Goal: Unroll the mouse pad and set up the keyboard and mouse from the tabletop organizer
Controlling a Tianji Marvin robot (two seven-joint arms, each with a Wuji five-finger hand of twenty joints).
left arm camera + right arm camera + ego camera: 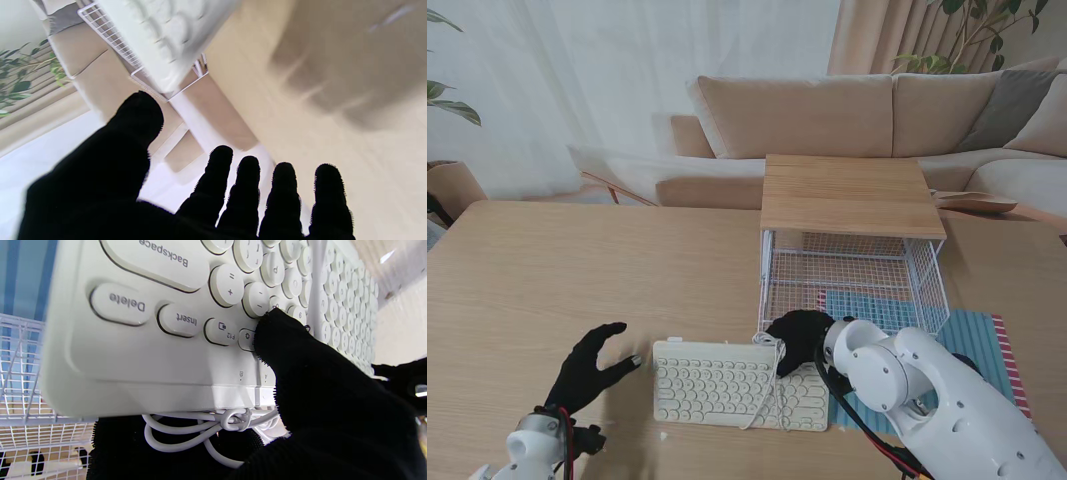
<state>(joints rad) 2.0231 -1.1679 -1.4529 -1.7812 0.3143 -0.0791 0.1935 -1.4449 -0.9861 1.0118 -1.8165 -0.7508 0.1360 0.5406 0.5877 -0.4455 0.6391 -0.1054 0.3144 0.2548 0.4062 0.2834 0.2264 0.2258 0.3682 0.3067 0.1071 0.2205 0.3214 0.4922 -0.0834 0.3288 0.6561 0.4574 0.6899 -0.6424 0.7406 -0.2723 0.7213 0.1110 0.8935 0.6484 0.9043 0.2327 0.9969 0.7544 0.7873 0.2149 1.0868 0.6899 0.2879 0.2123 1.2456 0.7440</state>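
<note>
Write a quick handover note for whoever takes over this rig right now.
Right hand: shut on the keyboard at its far right corner, thumb on the keys, cable bunched under it.
Left hand: open, beside the keyboard's left end.
Mouse pad: unrolled, lying under and to the right of the wire organizer.
Keyboard is held up, mostly over bare table.
Left: keyboard onto pad, then the mouse, not visible.

Glossy white rounded arm (947, 400) segments, black fuzzy-gloved robot hand (592, 365), red-and-black wrist cables (570, 440).
</note>
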